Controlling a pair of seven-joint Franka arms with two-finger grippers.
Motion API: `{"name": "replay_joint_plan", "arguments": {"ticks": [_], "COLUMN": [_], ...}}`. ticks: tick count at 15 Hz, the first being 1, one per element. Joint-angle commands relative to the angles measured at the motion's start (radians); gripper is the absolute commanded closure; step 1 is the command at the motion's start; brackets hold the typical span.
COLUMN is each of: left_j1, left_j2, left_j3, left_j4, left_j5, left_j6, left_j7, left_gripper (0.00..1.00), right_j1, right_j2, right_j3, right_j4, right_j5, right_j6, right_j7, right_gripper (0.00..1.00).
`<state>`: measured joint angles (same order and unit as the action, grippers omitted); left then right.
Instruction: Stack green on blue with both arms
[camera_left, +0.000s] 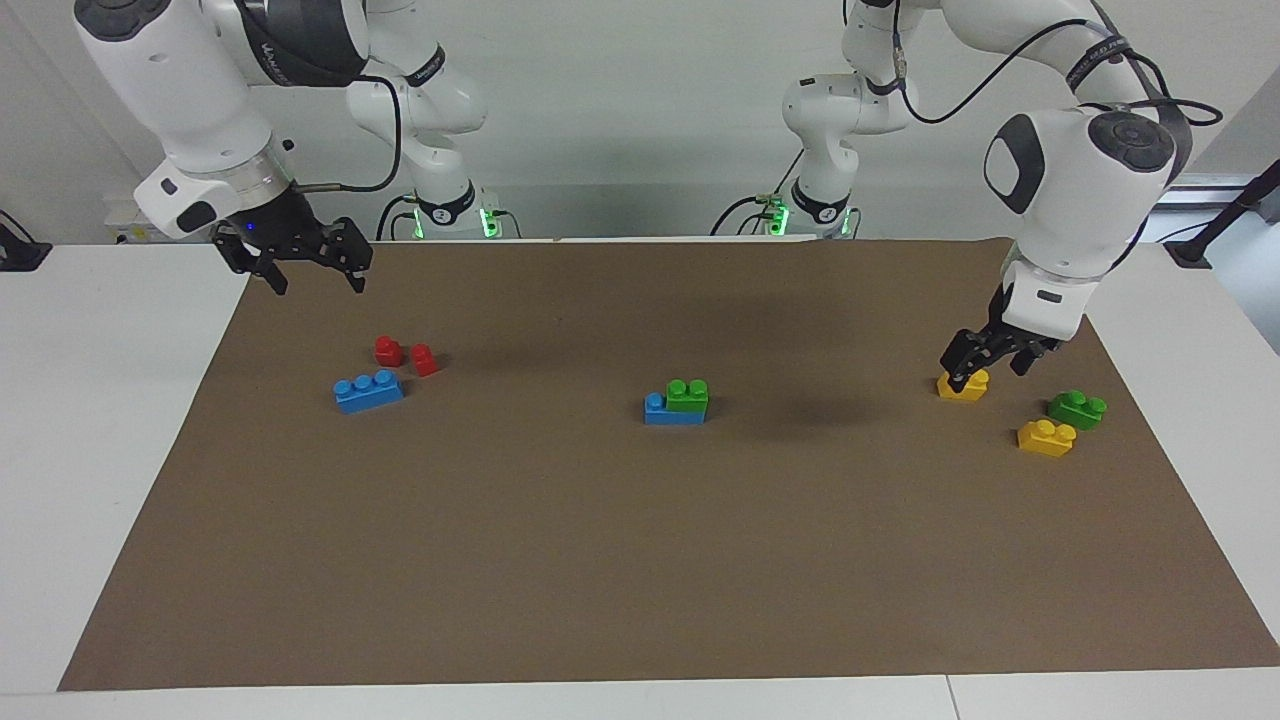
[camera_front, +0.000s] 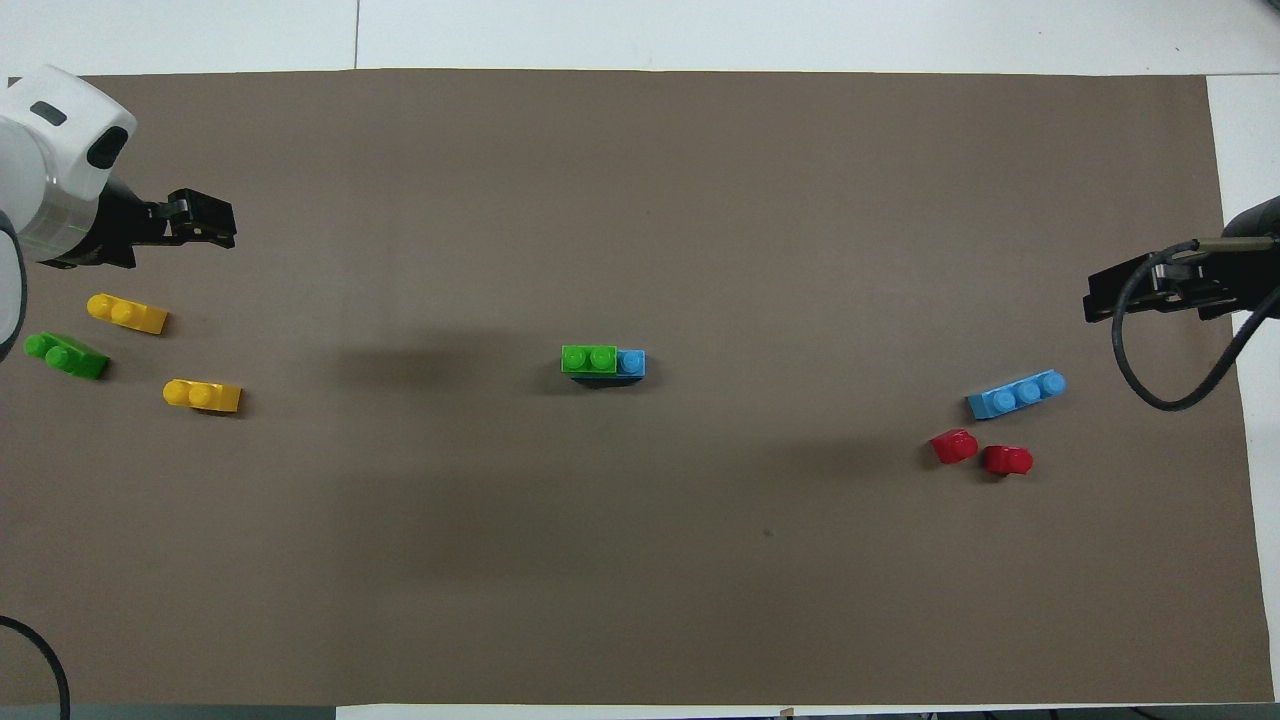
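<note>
A green brick (camera_left: 687, 394) (camera_front: 589, 358) sits on a blue brick (camera_left: 660, 410) (camera_front: 632, 362) in the middle of the brown mat, leaving one blue stud uncovered. A second blue brick (camera_left: 369, 390) (camera_front: 1017, 394) lies toward the right arm's end. A second green brick (camera_left: 1077, 408) (camera_front: 66, 355) lies toward the left arm's end. My right gripper (camera_left: 318, 280) (camera_front: 1092, 298) hangs open and empty, high over the mat's edge at its own end. Also open and empty, my left gripper (camera_left: 985, 368) (camera_front: 222, 222) hangs high over the mat.
Two red bricks (camera_left: 388, 350) (camera_left: 424, 359) lie beside the lone blue brick, nearer to the robots. A second yellow brick (camera_left: 1046, 437) (camera_front: 202, 396) lies by the lone green one. The brown mat (camera_left: 640, 560) covers most of the white table (camera_left: 110, 420).
</note>
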<state>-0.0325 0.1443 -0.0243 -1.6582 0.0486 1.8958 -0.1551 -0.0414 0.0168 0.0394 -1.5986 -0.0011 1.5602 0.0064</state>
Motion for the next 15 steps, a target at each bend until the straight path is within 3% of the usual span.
{"name": "replay_joint_plan", "arguments": {"ticks": [1,3,6,15], "left_j1": [0.006,0.005,0.002,0.000], "left_j2": [-0.002,-0.006,-0.050,-0.124], "left_j3": [-0.002,-0.006,-0.006,-0.005], "left_j4": [0.086,0.123,0.124,0.069], "left_j5": [-0.038,-0.038,-0.041,-0.044], "left_j6": [-0.131,-0.237,-0.297,-0.302], "left_j7": [0.116,0.166,0.180,0.104], "left_gripper": [0.00,0.00,0.00,0.00], "right_j1": [-0.014,-0.014,-0.014,-0.015], "right_j2": [0.000,0.000,0.000,-0.002], "right_j3": [0.013,0.014,0.013,0.013], "right_j4": [0.003,0.003,0.002,-0.004], "right_j5": [-0.022,-0.022,-0.023,-0.025], "right_j6": [-0.006,-0.012,-0.014,-0.014], "right_j7": [-0.026,-0.026,-0.028,-0.042], "right_gripper": [0.00,0.00,0.00,0.00]}}
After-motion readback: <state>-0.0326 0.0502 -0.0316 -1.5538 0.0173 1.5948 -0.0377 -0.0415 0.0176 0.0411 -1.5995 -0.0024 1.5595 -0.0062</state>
